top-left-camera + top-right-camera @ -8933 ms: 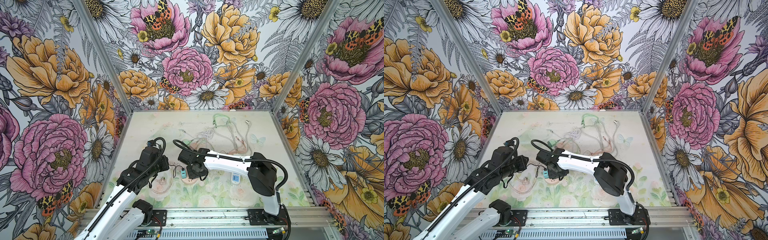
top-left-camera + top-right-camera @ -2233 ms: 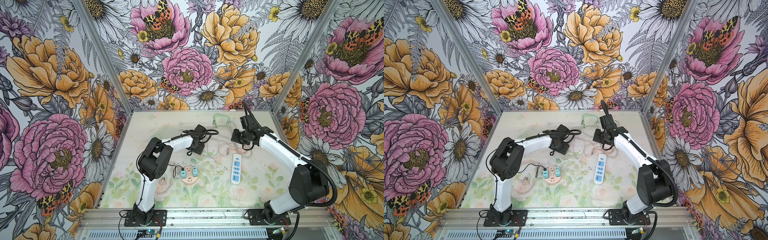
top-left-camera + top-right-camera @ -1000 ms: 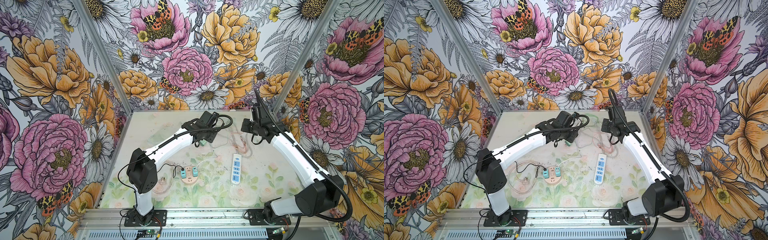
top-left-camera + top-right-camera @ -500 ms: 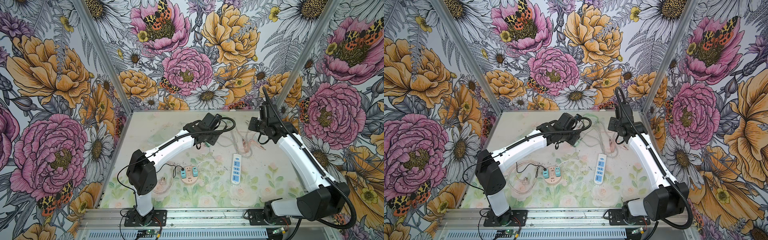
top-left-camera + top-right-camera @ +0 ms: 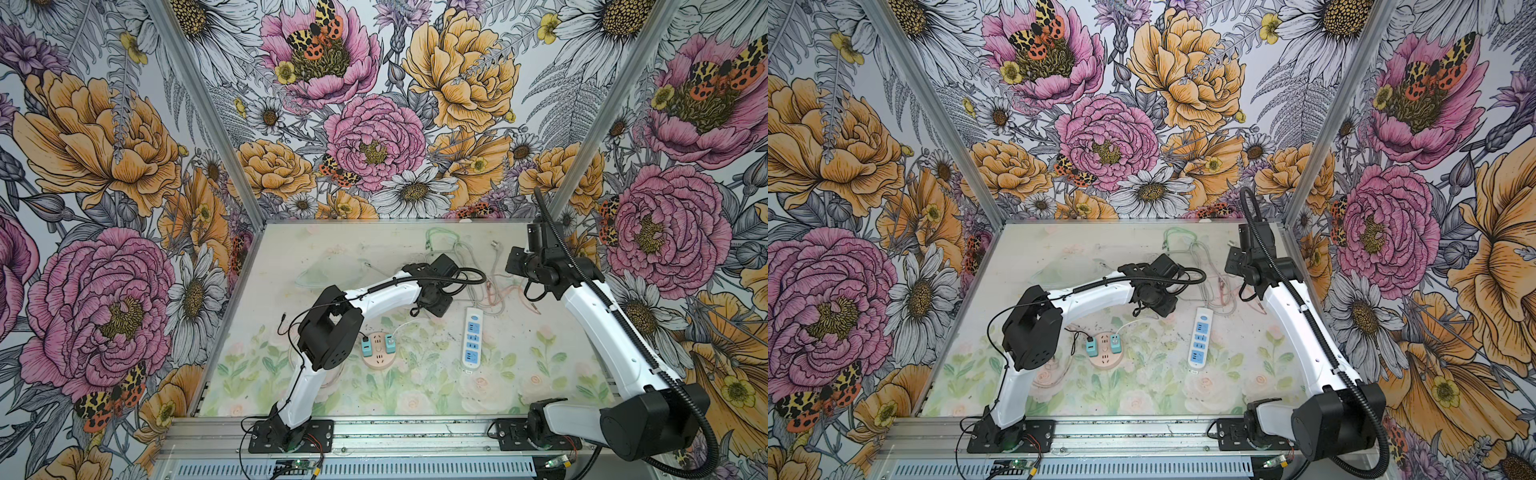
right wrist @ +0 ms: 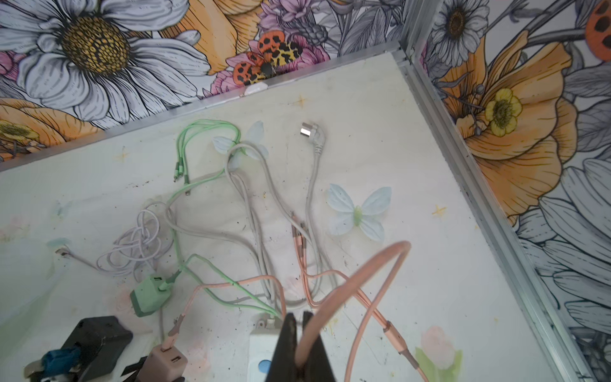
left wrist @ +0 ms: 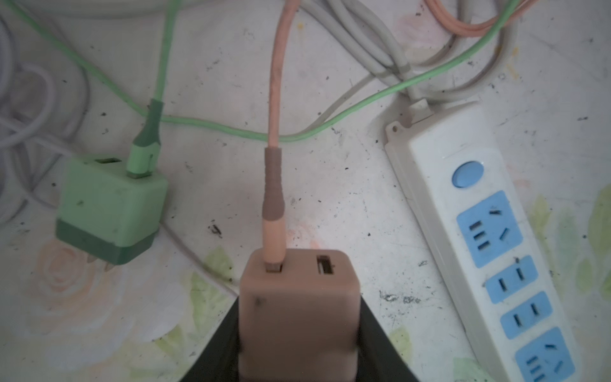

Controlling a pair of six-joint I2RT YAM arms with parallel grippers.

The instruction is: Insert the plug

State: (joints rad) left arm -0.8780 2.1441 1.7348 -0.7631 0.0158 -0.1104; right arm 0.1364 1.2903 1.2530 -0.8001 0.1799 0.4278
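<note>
I grip the light, rigid brown cube charger plug (image 7: 297,297) by its flat sides in my left gripper (image 7: 299,337). My right gripper (image 6: 299,334) pinches its limp salmon cable (image 6: 363,264). In a top view the white power strip (image 5: 473,336) lies at four o'clock of the plug.

Both top views overlook table (image 5: 311,249) from above — wrist cameras close.

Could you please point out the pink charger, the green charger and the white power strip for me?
pink charger (image 7: 297,311): left wrist view, middle of its body.
green charger (image 7: 112,201): left wrist view, light green body.
white power strip (image 7: 489,228): left wrist view, socket beside the blue switch.
</note>
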